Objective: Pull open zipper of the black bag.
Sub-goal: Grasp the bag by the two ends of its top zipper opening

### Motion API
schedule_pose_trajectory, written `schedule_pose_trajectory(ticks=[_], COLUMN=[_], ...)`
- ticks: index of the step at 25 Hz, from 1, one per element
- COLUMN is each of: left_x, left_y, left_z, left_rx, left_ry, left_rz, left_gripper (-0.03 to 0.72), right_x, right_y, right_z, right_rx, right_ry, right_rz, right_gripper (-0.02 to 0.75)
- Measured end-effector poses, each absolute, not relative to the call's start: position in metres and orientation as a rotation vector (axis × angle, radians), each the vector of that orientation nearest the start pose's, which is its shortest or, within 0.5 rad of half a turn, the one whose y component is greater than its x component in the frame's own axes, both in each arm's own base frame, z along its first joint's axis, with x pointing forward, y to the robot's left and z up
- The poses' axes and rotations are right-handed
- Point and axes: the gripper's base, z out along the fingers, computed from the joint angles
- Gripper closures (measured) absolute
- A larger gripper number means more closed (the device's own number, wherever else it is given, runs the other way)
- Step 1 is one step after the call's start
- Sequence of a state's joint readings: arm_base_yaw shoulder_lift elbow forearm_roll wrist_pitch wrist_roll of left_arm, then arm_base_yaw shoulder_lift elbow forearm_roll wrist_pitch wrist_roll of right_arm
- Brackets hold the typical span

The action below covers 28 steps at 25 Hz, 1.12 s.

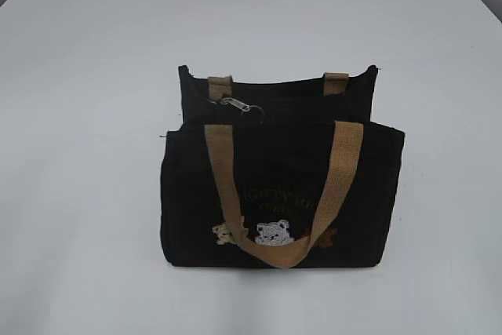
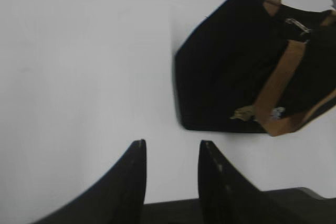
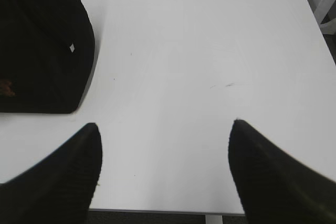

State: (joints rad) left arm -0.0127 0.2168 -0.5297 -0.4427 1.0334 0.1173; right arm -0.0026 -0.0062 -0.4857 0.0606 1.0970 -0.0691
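Left gripper [image 2: 170, 150] hovers over bare table [image 1: 78, 115], jaws partly apart, empty; black bag [image 1: 282, 194] sits mid-table to its right. Zipper [image 1: 238, 105] pull lies at bag's top left (exterior view only). Right gripper [image 3: 165, 135] spread wide, empty, right of bag.

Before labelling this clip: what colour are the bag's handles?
Tan, against the black bag; the front handle shows best in the exterior view.

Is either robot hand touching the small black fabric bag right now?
No, in both wrist views each hand hangs over bare white table, apart from the black fabric bag.
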Motion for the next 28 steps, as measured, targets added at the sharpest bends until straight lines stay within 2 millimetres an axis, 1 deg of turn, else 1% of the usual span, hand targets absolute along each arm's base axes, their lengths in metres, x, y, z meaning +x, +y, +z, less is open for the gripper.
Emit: schedule_pose_trajectory(ticks=[2,4,7,8,11,14,17,19,21,24,25,26,28], left_x=[0.039,0.056,0.082,0.092,0.12,0.155,0.185,0.205,0.221,0.246,0.253,0.261,0.273], left_y=[-0.04,-0.045,-0.053,-0.056,-0.062,-0.066,-0.068,-0.073,-0.086,-0.109,-0.117,-0.124,-0.14], left_z=[0.295,0.299,0.303,0.303,0.301,0.293,0.292,0.291,0.293,0.291,0.287,0.285,0.281], left_rx=[0.06,0.009,0.028,0.041,0.047,0.034,0.027,0.052,0.105,0.125,0.133,0.14,0.167], left_ry=[2.175,2.173,2.143,2.134,2.128,2.187,2.229,2.268,2.293,2.341,2.372,2.404,2.466], left_rz=[-0.604,-0.72,-0.844,-0.887,-1.012,-1.078,-1.096,-1.127,-1.154,-1.184,-1.183,-1.178,-1.179], left_gripper=[0.406,0.353,0.272,0.257,0.239,0.235,0.234,0.234,0.234,0.234,0.234,0.234,0.234], right_x=[-0.005,0.0,0.012,0.017,0.036,0.054,0.073,0.087,0.104,0.129,0.137,0.15,0.166], right_y=[0.005,0.005,0.005,0.005,0.009,0.014,0.022,0.028,0.035,0.046,0.05,0.054,0.064], right_z=[0.271,0.273,0.284,0.288,0.297,0.301,0.298,0.295,0.294,0.297,0.299,0.298,0.3], right_rx=[-0.073,-0.076,-0.086,-0.082,-0.065,-0.083,-0.192,-0.284,-0.389,-0.521,-0.564,-0.6,-0.679], right_ry=[2.091,2.109,2.052,2.019,1.98,1.989,2.041,2.098,2.15,2.198,2.204,2.231,2.242], right_rz=[0.03,0.029,0.018,0.025,0.09,0.179,0.226,0.255,0.273,0.283,0.282,0.285,0.289], right_gripper=[0.16,0.16,0.16,0.16,0.16,0.16,0.16,0.16,0.16,0.16,0.16,0.16,0.164])
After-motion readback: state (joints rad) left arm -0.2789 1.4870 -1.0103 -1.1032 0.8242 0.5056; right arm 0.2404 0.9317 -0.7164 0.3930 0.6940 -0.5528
